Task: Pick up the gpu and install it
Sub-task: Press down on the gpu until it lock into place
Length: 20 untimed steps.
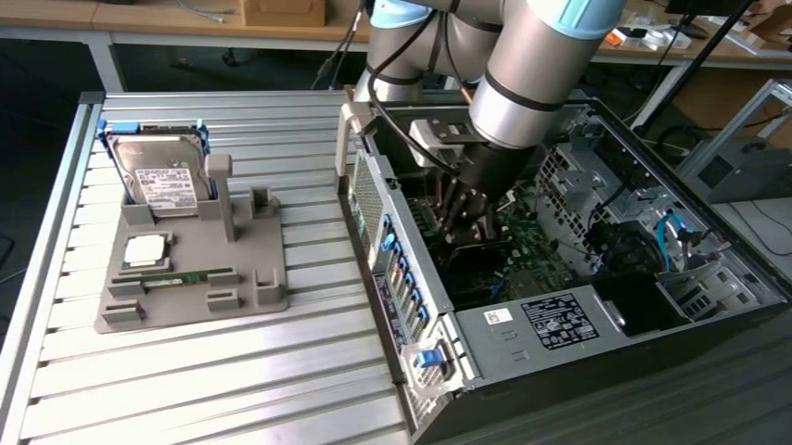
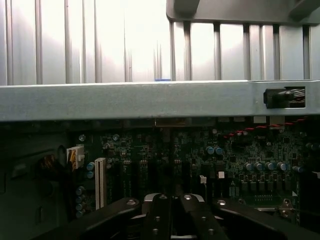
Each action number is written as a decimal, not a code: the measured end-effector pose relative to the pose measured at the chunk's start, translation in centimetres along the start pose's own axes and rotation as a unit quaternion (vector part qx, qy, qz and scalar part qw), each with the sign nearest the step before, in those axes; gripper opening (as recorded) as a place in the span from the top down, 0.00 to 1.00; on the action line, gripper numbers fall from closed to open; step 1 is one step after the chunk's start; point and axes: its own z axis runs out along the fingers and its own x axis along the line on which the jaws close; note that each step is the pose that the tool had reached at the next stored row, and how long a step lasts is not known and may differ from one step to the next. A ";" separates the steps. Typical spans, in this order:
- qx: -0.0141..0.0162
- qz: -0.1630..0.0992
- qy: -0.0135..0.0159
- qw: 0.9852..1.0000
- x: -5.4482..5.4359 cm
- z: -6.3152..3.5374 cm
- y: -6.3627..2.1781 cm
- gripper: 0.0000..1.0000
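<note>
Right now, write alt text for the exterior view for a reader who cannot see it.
A robot arm reaches down into an open computer case, its shut gripper low over the motherboard. On the slatted table at the exterior view's left, a grey holder carries a hard drive.

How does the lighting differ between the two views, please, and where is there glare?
Exterior view: bright glare streaks the slatted table, while the open computer case stays shadowed around the gripper. Wrist view: the slats behind wash out white; the motherboard below is dim.
</note>
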 end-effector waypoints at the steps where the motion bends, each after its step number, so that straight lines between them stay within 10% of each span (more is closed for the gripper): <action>1: 0.000 0.000 0.000 1.000 0.0 0.09 -0.01 0.89; 20: 0.001 -0.001 -0.008 1.000 0.1 -0.27 0.22 0.89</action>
